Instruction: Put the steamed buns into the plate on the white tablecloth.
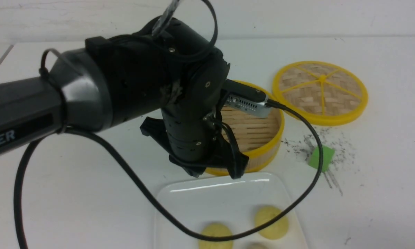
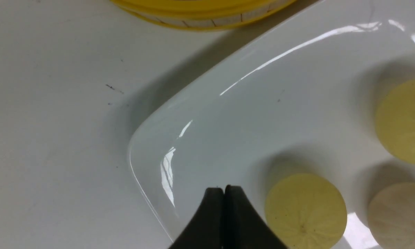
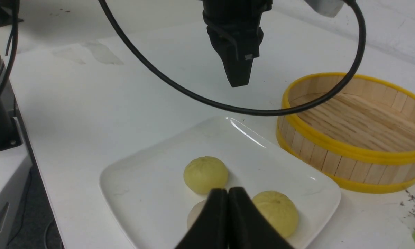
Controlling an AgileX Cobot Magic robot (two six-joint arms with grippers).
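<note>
Three steamed buns lie in the white plate (image 1: 193,197) on the white tablecloth (image 1: 72,193): two pale yellow buns (image 1: 271,218) (image 1: 216,237) and a whitish-beige bun (image 1: 256,246) cut by the picture's lower edge. My left gripper (image 1: 235,174) is shut and empty, pointing down above the plate's far rim, in front of the steamer. In the left wrist view the shut gripper (image 2: 224,188) hangs over the plate (image 2: 211,121) beside a yellow bun (image 2: 306,211). My right gripper (image 3: 227,190) is shut and empty, over the plate's (image 3: 141,180) near side, partly hiding the whitish bun (image 3: 195,214).
The empty bamboo steamer (image 1: 259,133) stands just behind the plate. Its woven lid (image 1: 320,91) lies flat at the back right. A green cube (image 1: 321,157) sits among dark scuffs to the right. A black cable from the left arm hangs over the plate.
</note>
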